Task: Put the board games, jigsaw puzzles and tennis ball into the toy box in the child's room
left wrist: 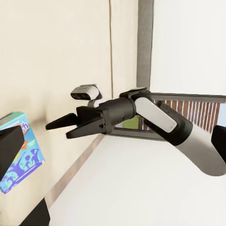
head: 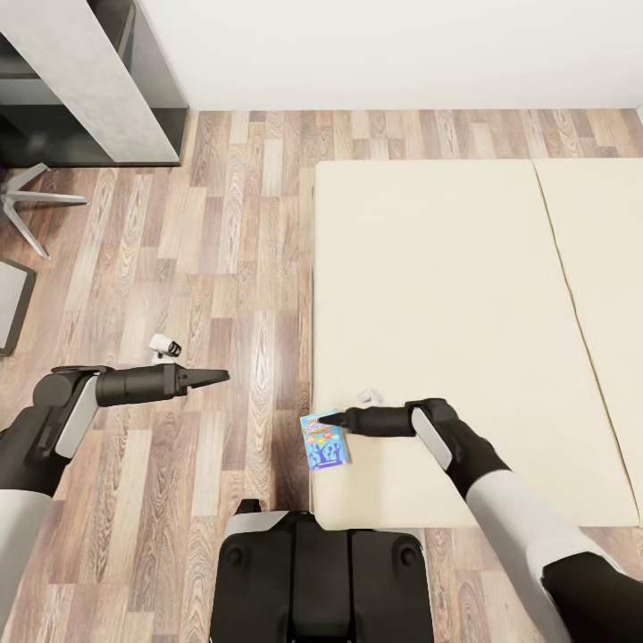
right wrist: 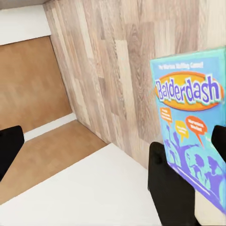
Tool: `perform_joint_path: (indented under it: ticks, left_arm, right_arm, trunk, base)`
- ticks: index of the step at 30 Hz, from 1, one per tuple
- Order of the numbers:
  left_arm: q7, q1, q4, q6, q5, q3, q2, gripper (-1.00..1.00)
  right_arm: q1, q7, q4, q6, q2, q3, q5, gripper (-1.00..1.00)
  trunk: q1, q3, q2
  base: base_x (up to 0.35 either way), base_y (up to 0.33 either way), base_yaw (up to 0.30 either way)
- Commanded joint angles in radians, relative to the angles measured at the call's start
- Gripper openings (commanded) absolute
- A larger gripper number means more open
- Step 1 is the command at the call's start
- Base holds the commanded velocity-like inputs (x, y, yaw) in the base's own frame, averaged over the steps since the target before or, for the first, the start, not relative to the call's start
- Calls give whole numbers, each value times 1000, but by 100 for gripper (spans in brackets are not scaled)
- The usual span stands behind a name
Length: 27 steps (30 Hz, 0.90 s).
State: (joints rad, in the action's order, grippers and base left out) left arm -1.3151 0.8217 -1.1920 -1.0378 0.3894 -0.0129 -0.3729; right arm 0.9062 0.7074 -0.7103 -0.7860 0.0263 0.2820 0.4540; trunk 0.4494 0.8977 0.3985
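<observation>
I have the right gripper (head: 323, 418) down at the near left corner of the bed (head: 446, 295), its two fingers open near the blue game box (head: 323, 439), which lies flat at the mattress edge with part of it hanging out over the wood floor (head: 223, 268). From the right wrist camera I read "Balderdash" on the game box (right wrist: 190, 122), and the dark fingers stand wide apart at the left and right borders of the view; I cannot tell whether the fingers are actually pressing on it. My left gripper (head: 219, 376) hangs over the floor, well apart from the bed, its fingers wide open with nothing between them. At the far left stands the dark wing of the desk (head: 98, 80), with chair legs (head: 27, 201) beside it.
</observation>
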Motion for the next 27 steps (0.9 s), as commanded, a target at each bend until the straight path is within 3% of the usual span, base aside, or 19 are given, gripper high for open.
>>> perform_joint_path:
  ticks: [1,9,12,13,17,21,22,27]
  left_arm:
    - [-1,1,0,-8,3,-2,-1,100]
    - [-2,1,22,-6,3,-2,-18,100]
    - [-3,-1,33,-6,2,-1,-30,100]
    - [-3,-4,36,-6,2,-1,-37,100]
    - [-5,-33,40,5,3,0,-60,100]
    - [-7,-93,42,33,5,21,-85,100]
    - [-8,-121,45,42,5,44,-92,100]
    - [-11,-190,66,55,6,138,-101,100]
  right_arm:
    - [-10,0,-28,-12,11,3,6,100]
    - [-148,26,-318,-40,124,-3,41,100]
    - [-225,53,-445,-39,176,-7,82,100]
    - [-266,67,-508,-36,205,-11,105,100]
    - [-369,101,-634,-22,267,-45,169,100]
    - [-462,134,-691,17,289,-110,223,100]
    - [-488,144,-702,39,292,-138,235,100]
    - [-521,176,-709,75,295,-186,251,100]
  trunk:
    - [1,1,2]
    - [1,1,2]
    - [1,1,2]
    - [1,1,2]
    - [1,1,2]
    - [1,1,2]
    - [1,1,2]
    - [1,1,2]
  base:
    - [0,0,0]
    - [0,0,0]
    - [0,0,0]
    - [0,0,0]
    - [0,0,0]
    - [0,0,0]
    - [0,0,0]
    - [0,0,0]
